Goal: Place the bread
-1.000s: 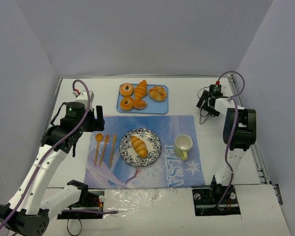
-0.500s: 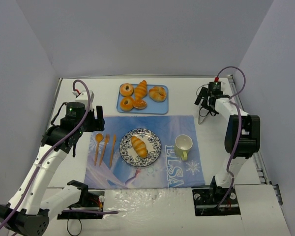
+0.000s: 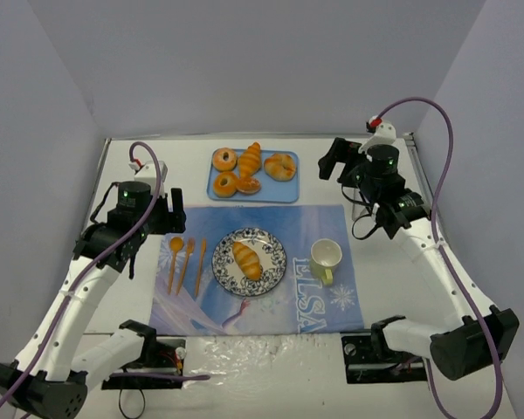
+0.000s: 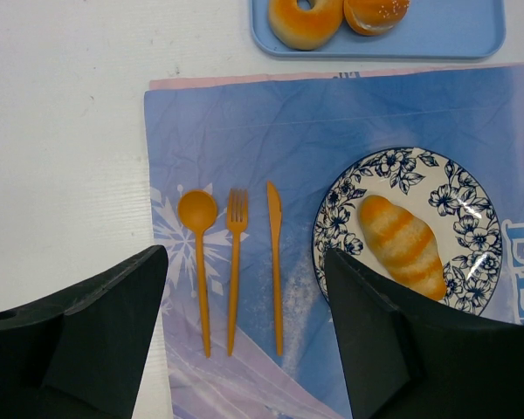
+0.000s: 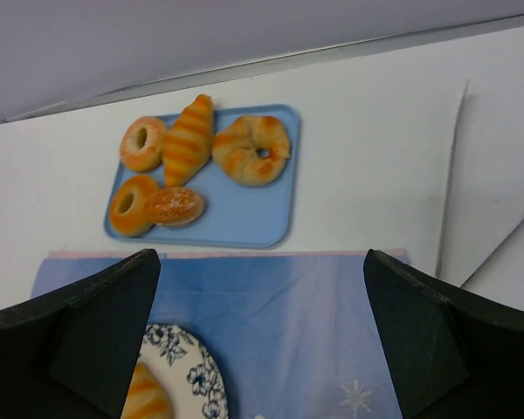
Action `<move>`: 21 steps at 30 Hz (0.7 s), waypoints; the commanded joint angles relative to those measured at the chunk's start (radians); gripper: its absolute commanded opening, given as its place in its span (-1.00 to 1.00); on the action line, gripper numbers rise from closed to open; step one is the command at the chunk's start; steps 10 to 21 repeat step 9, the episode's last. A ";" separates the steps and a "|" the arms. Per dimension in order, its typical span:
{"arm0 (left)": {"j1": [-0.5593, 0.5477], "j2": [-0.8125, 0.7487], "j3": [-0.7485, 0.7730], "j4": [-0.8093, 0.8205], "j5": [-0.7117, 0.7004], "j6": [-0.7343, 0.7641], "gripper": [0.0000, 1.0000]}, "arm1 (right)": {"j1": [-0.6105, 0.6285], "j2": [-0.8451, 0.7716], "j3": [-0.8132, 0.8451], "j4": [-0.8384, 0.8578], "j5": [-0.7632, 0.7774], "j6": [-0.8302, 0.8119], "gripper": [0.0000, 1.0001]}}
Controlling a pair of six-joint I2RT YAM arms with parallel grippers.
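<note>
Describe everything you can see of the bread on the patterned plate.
The bread is a long golden-yellow roll with paler ridged bands across it and tapered ends. Its crust looks smooth and slightly glossy, and it appears whole. It lies flat and diagonal on the blue-and-white floral plate, roughly centred, spanning about half the plate's width. Only the plate touches it.

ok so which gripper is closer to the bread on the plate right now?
Left. The left gripper hangs over the mat's far left corner, diagonally off the bread on the plate. The right gripper sits farther away, past the mat, right of the pastry tray.
</note>
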 commanded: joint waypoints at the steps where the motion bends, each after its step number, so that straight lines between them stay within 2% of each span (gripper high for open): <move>1: -0.006 0.004 0.020 0.044 0.010 -0.006 0.38 | 0.057 -0.104 -0.059 0.037 -0.068 -0.009 1.00; 8: -0.006 0.005 0.020 0.044 0.010 -0.006 0.38 | 0.110 -0.165 -0.129 0.045 -0.075 0.000 1.00; 21: -0.005 0.004 0.020 0.043 0.009 -0.007 0.38 | 0.113 -0.165 -0.131 0.044 -0.073 0.001 1.00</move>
